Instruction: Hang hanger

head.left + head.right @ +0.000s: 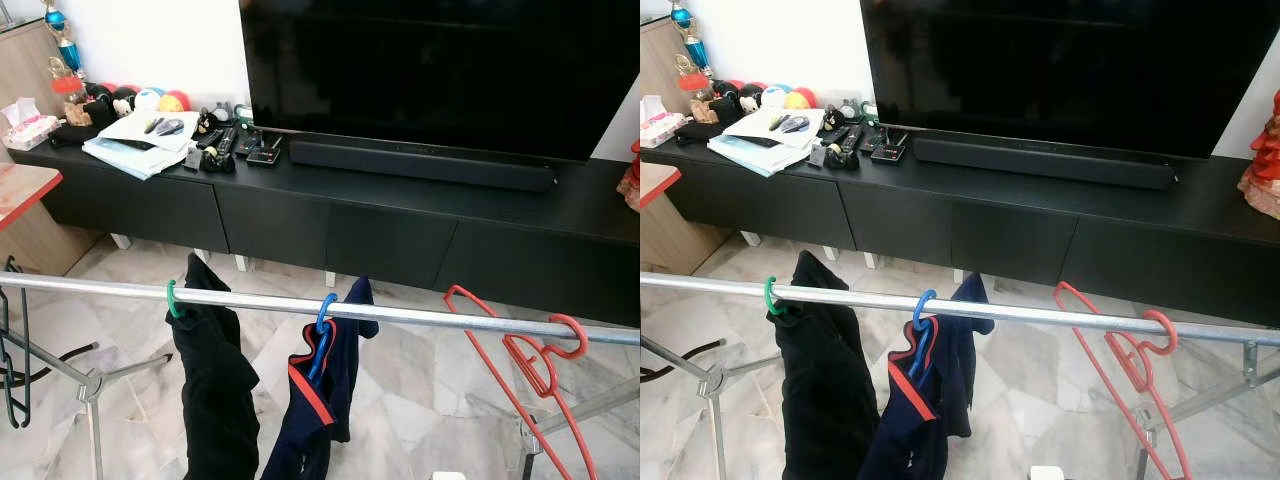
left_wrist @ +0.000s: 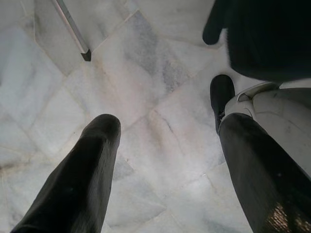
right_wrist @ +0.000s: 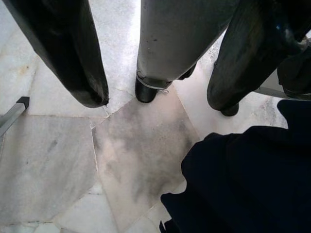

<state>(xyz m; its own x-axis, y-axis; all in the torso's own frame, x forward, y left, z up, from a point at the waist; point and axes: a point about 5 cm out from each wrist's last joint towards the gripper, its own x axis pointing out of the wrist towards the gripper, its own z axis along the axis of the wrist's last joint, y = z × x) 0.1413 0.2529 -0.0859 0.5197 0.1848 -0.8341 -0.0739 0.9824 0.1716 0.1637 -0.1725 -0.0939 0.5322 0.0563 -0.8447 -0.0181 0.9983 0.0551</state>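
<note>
1. Overall, a large black television stands at the twelve o'clock side of the scene, on a long black TV cabinet that spans the room.
2. A steel clothes rail crosses the foreground from nine o'clock to three o'clock, carried on a folding metal frame over a pale marble floor.
3. A black soundbar lies on the cabinet top directly under the television screen.
4. A black garment hangs from the rail on a green hanger, at the seven o'clock part of the view.
5. A navy garment with red trim hangs just beside it, toward six o'clock, on a blue hanger.
6. A red hanger is hooked over the rail at four o'clock, empty and tilted, well apart from the two garments.
7. A stack of papers, remote controls and coloured balls sit on the cabinet at ten o'clock.
8. The left gripper points down at the floor; its two black fingers stand wide apart with nothing between them.
9. The right gripper likewise points down at the floor, fingers spread wide and holding nothing, near the hem of the navy garment.
</note>
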